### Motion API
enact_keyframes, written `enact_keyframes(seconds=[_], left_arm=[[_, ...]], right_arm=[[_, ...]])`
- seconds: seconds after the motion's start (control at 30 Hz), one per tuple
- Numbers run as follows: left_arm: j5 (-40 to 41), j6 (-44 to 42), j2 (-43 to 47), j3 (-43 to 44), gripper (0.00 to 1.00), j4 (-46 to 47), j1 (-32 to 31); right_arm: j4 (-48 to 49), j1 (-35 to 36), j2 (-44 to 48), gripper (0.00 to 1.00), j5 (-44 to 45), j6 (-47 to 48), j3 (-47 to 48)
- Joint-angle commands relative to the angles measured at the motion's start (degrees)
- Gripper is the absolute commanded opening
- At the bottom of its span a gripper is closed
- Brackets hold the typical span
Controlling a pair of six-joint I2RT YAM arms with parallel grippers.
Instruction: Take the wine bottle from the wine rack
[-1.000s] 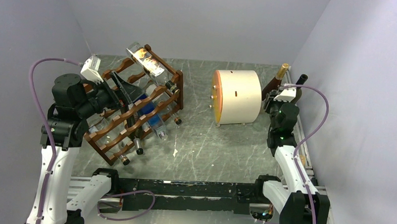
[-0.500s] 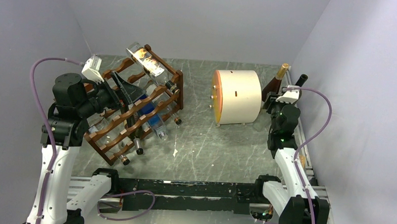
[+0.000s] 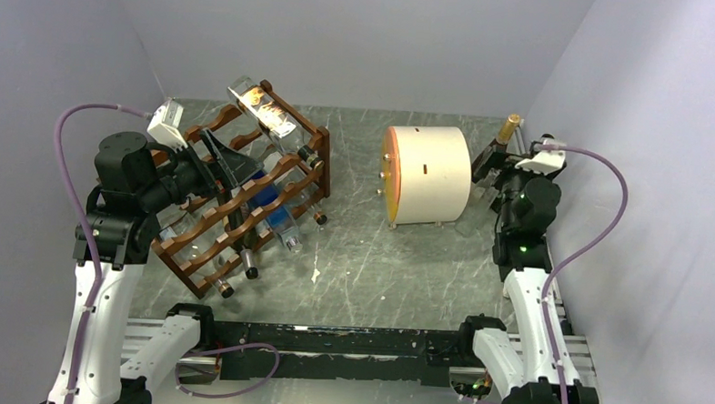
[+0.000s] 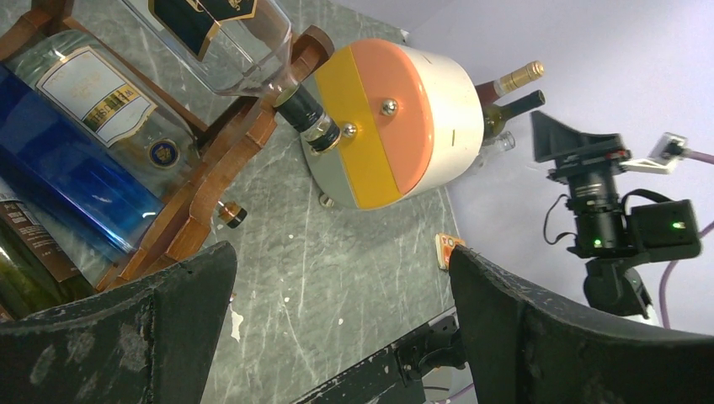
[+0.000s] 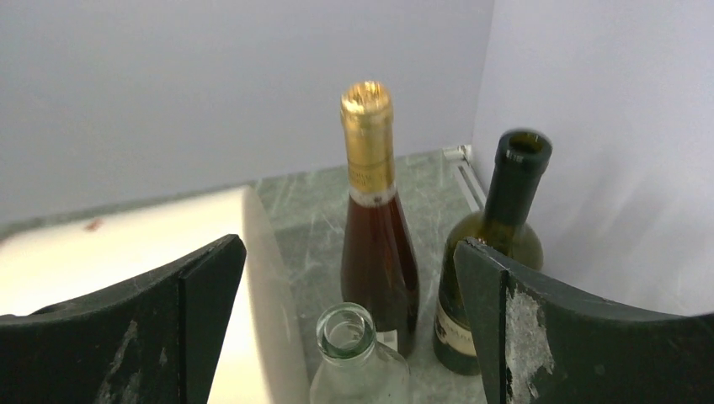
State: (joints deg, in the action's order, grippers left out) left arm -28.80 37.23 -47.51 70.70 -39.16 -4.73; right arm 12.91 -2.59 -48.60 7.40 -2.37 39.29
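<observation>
Right hand open, empty, facing gold-capped bottle, green bottle and clear bottle, all upright on bench beside drum. Left hand open, empty, at wine rack; blue bottle and others lie in it. Judged: unloading partway.

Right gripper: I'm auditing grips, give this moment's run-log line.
right gripper: open, empty | ahead: amber bottle, green bottle, clear bottle, upright | left gripper: open, at wine rack

- Left arm rises at the frame's left edge, its forearm reaching right. Left gripper has its jaws spread wide, gripping nothing.
- Right arm stands at the right edge, wrist aimed upper left. Right gripper has its jaws wide apart and empty.
</observation>
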Motion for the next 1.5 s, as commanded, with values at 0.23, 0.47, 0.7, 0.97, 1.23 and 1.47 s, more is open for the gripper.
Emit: enact_keyframes(seconds=[0.23, 0.47, 0.7, 0.97, 1.23, 1.47], left_arm=[[-1.4, -0.3, 0.45, -1.61, 0.99, 1.02, -0.37], [-0.55, -0.31, -1.56, -1.67, 1.0, 1.37, -0.37], [2.66, -2.49, -9.26, 4.73, 1.0, -2.87, -0.37], [7.45, 0.78, -19.63, 11.65, 1.0, -2.71, -0.6], [27.03, 5.71, -27.62, 18.65, 0.99, -2.35, -7.45], [45.52, 14.8, -37.93, 30.65, 0.99, -11.38, -13.63]], right_arm=[[-2.4, -0.4, 4.66, 1.0, -7.81, -9.78, 13.15], [-0.65, -0.38, 3.51, 1.0, -17.19, -25.91, 15.4], [-1.75, 1.41, 1.63, 1.0, -26.84, -31.29, 15.93], [-6.95, 14.57, 5.19, 1.0, -6.55, -25.42, 15.31], [-8.03, 25.32, 8.16, 1.0, 8.1, -13.45, 13.06], [-6.2, 28.63, 9.52, 1.0, 9.91, -9.52, 11.23]])
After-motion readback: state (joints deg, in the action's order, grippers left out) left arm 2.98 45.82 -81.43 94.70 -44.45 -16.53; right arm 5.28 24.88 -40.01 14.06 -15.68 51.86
